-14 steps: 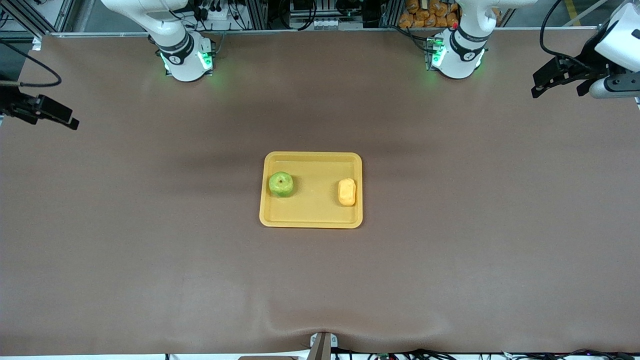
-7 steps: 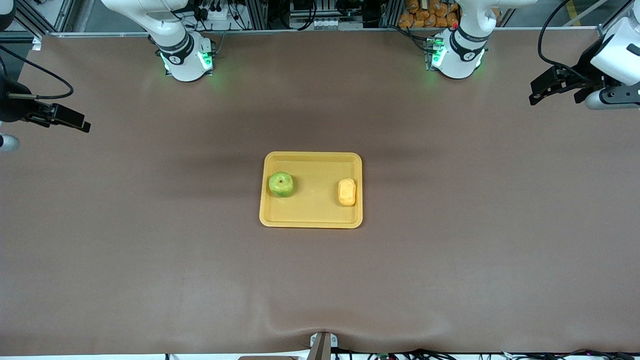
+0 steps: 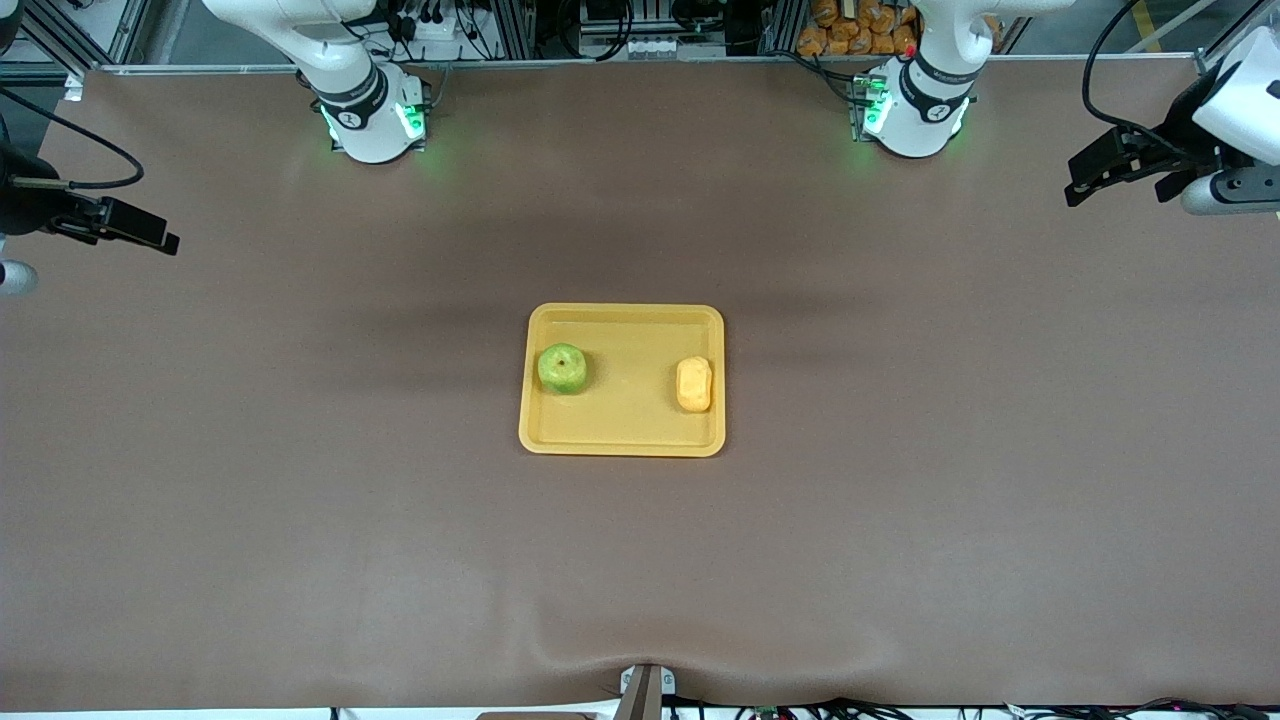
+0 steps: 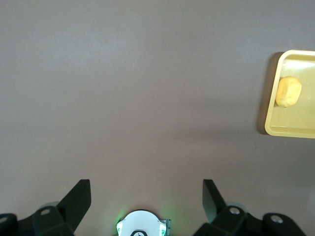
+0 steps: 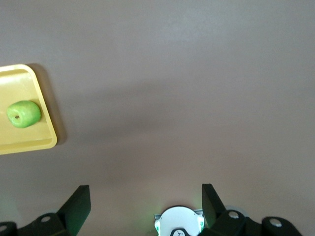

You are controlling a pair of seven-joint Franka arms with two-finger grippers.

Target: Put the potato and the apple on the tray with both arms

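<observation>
Resting on the tray (image 3: 621, 435) are both the apple (image 3: 562, 368), round and light green with a brown dimple, at the right arm's end, and the potato (image 3: 693, 384), oblong and yellow-orange, at the left arm's end. The task looks finished. The left gripper (image 4: 146, 199) and the right gripper (image 5: 145, 199) hang with fingers spread, empty, over bare table near its two ends.

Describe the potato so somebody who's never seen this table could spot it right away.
In the middle of the brown table lies a yellow-orange tray holding two small items. The potato is the one at the tray's edge toward the left arm's end of the table. It is oblong, smooth and nearly the tray's colour, unlike the round green apple.
</observation>
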